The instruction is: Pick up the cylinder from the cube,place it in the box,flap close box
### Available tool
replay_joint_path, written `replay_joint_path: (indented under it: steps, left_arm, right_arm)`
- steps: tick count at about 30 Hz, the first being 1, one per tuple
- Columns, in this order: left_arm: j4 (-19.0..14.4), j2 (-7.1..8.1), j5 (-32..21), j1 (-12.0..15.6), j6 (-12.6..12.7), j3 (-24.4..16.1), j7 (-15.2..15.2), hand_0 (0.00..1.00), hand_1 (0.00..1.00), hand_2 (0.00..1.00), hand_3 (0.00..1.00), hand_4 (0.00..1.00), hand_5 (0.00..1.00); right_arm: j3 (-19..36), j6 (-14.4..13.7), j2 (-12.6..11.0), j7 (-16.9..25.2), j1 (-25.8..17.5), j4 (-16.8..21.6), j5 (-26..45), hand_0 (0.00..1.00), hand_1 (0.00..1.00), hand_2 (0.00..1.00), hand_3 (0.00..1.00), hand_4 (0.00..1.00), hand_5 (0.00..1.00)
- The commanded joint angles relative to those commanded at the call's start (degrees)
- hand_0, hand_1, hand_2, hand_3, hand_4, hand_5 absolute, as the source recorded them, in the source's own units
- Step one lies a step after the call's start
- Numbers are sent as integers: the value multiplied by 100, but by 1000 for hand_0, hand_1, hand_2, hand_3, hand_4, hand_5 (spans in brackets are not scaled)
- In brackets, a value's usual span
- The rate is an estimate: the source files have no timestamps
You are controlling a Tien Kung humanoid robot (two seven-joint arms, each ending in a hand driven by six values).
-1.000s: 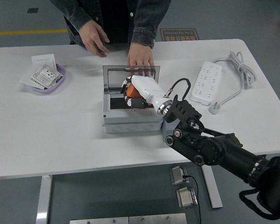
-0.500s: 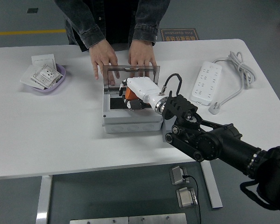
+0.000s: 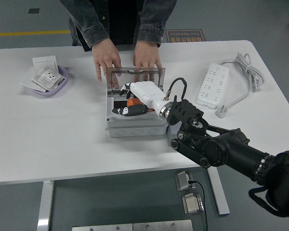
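You see the white table (image 3: 62, 139) spread wide, with bare room left of the grey box (image 3: 135, 126) and along the near edge; the right arm (image 3: 221, 150) crosses in from the lower right; the box sits mid-table, its clear lid (image 3: 135, 77) upright, with a person's two hands (image 3: 107, 60) touching the lid from behind; your right hand (image 3: 135, 98) is inside the box, fingers opening to let go of the orange cylinder (image 3: 133, 102), which is mostly hidden; power strip (image 3: 213, 85) far right; purple dish (image 3: 48, 82) far left.
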Motion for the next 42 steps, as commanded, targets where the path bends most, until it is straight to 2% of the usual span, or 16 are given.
replay_joint_path:
  steps: [8, 12, 18, 26, 30, 40, 41, 42]
  left_arm:
    - [0, -30, -30, 52, -1, 10, 13, 637, 683, 640, 626, 725, 458]
    - [0, -34, -47, 56, -15, 30, 20, 637, 682, 638, 625, 722, 454]
    - [0, -27, -95, 33, -21, 82, 5, 637, 683, 637, 624, 722, 455]
    - [0, -43, 3, 64, -17, -5, 33, 636, 682, 635, 623, 721, 451]
    - [0, -26, 21, 40, -13, -23, 27, 636, 682, 635, 622, 719, 449]
    - [0, 6, 42, -5, -20, -24, 35, 636, 682, 634, 622, 719, 448]
    - [0, 8, 45, -6, -20, -26, 36, 635, 682, 633, 622, 718, 444]
    - [0, 10, 50, -7, -22, -27, 39, 635, 682, 633, 622, 718, 444]
  right_arm:
    - [688, 38, -477, -23, -379, 1022, 344, 411, 365, 473, 671, 920, 699]
    - [1036, 47, -609, 86, -470, 1503, 502, 403, 366, 490, 674, 927, 711]
    - [1307, 58, -657, 203, -530, 1649, 668, 409, 363, 490, 679, 935, 722]
    - [1677, 240, -867, 53, -700, 2258, 605, 440, 363, 480, 679, 936, 720]
    - [1761, 264, -852, 64, -504, 2043, 638, 432, 356, 482, 679, 936, 727]
    - [1500, 350, -465, 144, 341, 619, 858, 433, 357, 493, 680, 939, 734]
    - [1487, 353, -429, 152, 399, 463, 881, 543, 418, 512, 681, 937, 739]
    - [1478, 353, -393, 161, 453, 328, 901, 543, 418, 512, 681, 937, 739]
